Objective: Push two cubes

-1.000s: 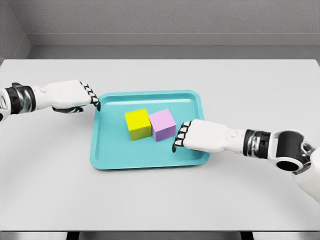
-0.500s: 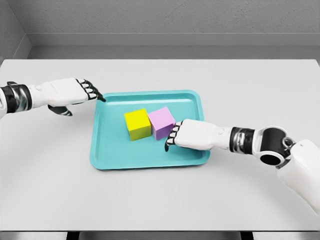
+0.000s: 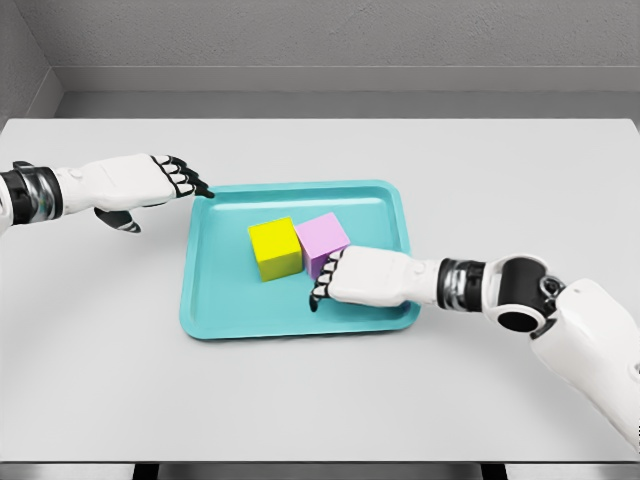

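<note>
A yellow cube [image 3: 274,248] and a pink cube [image 3: 322,239] stand side by side, touching, in the middle of a teal tray [image 3: 230,305]. My right hand [image 3: 322,282] lies inside the tray, its curled fingers against the pink cube's near right side and covering that cube's lower corner. It holds nothing. My left hand [image 3: 186,180] hovers at the tray's far left corner with fingers opened out, apart from both cubes.
The tray sits in the middle of a white table [image 3: 500,180]. A grey wall [image 3: 320,40] runs behind the table's far edge. My right forearm [image 3: 470,283] crosses the tray's right rim.
My right hand has slid left across the tray and come up against the pink cube. The left hand rose slightly at the tray's corner. The cubes have barely shifted.
</note>
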`<state>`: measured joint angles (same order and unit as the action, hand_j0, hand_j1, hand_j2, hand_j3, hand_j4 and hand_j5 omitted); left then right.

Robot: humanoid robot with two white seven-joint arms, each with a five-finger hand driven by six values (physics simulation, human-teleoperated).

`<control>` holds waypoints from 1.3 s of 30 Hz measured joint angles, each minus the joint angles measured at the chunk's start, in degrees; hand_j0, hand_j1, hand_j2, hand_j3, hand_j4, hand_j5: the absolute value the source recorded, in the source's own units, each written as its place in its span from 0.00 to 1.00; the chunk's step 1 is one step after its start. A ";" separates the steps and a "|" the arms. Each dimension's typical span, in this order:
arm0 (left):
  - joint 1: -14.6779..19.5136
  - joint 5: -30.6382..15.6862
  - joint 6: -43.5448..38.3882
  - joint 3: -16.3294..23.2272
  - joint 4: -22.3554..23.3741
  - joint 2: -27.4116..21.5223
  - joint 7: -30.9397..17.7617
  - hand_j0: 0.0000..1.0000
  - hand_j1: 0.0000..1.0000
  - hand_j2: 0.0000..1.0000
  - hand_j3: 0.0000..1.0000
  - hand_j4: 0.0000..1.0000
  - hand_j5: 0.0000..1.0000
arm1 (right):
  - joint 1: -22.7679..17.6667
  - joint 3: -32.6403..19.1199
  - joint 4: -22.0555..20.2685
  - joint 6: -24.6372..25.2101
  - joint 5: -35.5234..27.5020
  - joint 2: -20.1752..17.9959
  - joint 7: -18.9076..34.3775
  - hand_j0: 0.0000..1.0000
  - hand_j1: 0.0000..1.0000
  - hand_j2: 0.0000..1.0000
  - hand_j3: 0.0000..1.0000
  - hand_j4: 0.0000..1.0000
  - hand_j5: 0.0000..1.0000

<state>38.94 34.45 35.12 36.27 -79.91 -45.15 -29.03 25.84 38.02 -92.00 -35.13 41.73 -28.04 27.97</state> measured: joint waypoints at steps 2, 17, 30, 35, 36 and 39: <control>0.00 -0.22 0.00 -0.01 -0.04 -0.02 0.00 0.99 0.99 0.99 0.99 0.99 0.99 | 0.44 0.16 0.00 0.00 0.12 0.27 0.00 0.61 0.61 0.61 0.61 0.61 0.61; -0.44 -1.13 0.00 -0.80 0.08 -0.53 0.00 0.99 0.99 0.99 0.99 0.99 0.99 | 1.76 1.16 0.08 0.00 0.20 1.73 0.95 0.61 0.61 0.61 0.61 0.61 0.61; 0.00 -3.73 0.00 -1.02 2.33 -4.10 0.00 1.00 1.00 1.00 1.00 1.00 1.00 | 3.08 2.05 1.50 0.00 0.25 2.66 0.96 0.61 0.61 0.61 0.61 0.61 0.61; -0.44 -3.78 0.00 -1.89 2.98 -4.32 0.00 1.00 1.00 1.00 1.00 1.00 1.00 | 3.08 2.12 1.98 0.00 0.26 2.93 0.91 0.61 0.61 0.61 0.61 0.61 0.61; -0.44 -3.77 0.00 -1.96 3.18 -4.33 0.00 1.00 1.00 1.00 1.00 1.00 1.00 | 3.08 2.15 1.99 0.00 0.26 2.95 0.90 0.61 0.61 0.61 0.61 0.61 0.61; -0.53 -3.76 0.00 -2.06 3.51 -4.35 0.00 1.00 1.00 1.00 1.00 1.00 1.00 | 2.90 2.28 1.99 0.00 0.26 2.88 0.92 0.61 0.61 0.61 0.61 0.61 0.61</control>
<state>38.41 30.69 35.12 34.20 -76.39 -49.50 -29.03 28.74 40.30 -90.00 -35.14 41.99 -25.16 28.89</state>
